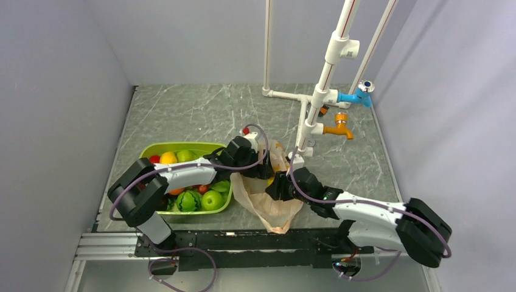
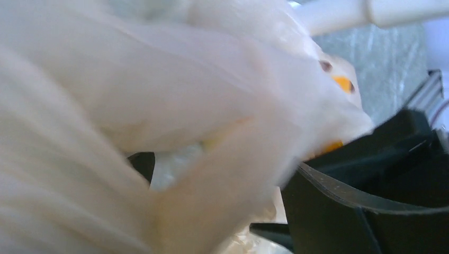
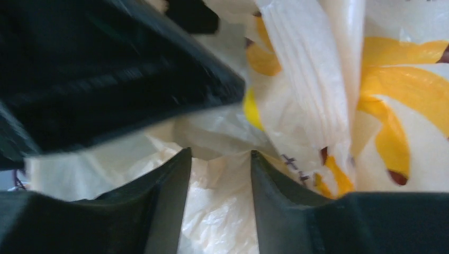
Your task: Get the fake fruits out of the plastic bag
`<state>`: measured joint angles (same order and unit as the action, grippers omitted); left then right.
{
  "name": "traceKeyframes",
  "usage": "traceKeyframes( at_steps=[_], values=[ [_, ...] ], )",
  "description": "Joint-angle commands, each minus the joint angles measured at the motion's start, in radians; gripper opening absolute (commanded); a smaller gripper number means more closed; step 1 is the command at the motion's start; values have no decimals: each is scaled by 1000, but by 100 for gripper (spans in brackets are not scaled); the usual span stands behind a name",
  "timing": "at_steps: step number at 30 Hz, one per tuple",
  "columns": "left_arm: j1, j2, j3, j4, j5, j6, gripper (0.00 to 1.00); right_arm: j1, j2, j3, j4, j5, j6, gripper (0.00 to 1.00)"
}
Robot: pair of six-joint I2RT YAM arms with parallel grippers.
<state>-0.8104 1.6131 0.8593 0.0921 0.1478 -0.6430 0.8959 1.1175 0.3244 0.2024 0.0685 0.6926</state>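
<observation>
Grey marbled table (image 1: 201, 109), seen from above. At my left sits a green tub (image 1: 182, 144) holding fake fruits (image 1: 168, 157). Just beside it, on its right, lies the crumpled peach plastic bag (image 1: 277, 213). My left jaws stand wide at the bag's far end, with film draped over them. My right jaws sit half closed with bag film between them; I cannot tell whether they grip it.

Grey-green marbled tabletop (image 1: 201, 112), pale walls (image 1: 182, 36) on three sides, white pipe frame (image 1: 331, 58) at back, even light.
</observation>
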Motion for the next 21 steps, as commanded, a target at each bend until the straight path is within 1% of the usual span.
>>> traceKeyframes(
  at_steps=[1, 2, 4, 5, 8, 10, 12, 14, 15, 17, 18, 20, 21],
  values=[
    [-68, -88, 16, 16, 91, 50, 92, 5, -147, 49, -142, 25, -75, 59],
    [-84, -108, 14, 11, 93, 55, 92, 6, -188, 52, -185, 37, -84, 66],
    [-112, -147, 14, -3, 93, 59, 93, 6, -274, 47, -281, 50, -88, 72],
    [-125, -169, 17, -18, 79, 61, 93, 4, -323, 38, -308, 52, -86, 74],
    [-160, -219, 31, -79, 7, 67, 93, 4, -449, 8, -368, 85, -66, 74],
    [-176, -227, 42, -135, -43, 70, 89, 5, -487, 12, -425, 158, -40, 73],
    [-191, -217, 40, -153, -76, 72, 84, 2, -493, 27, -482, 281, 6, 72],
    [-204, -197, 19, -127, -93, 60, 77, 2, -469, 32, -506, 394, 42, 71],
    [-210, -185, 10, -103, -101, 53, 70, 3, -449, 38, -514, 434, 55, 71],
    [-224, -161, -1, -54, -110, 55, 65, 2, -403, 45, -510, 473, 62, 72],
    [-233, -148, 3, -46, -117, 65, 65, 2, -377, 44, -479, 471, 54, 73],
    [-245, -124, 12, -50, -137, 84, 69, 1, -328, 39, -435, 459, 45, 81],
    [-247, -115, 8, -42, -144, 92, 71, 3, -305, 40, -423, 465, 53, 83]
  ],
)
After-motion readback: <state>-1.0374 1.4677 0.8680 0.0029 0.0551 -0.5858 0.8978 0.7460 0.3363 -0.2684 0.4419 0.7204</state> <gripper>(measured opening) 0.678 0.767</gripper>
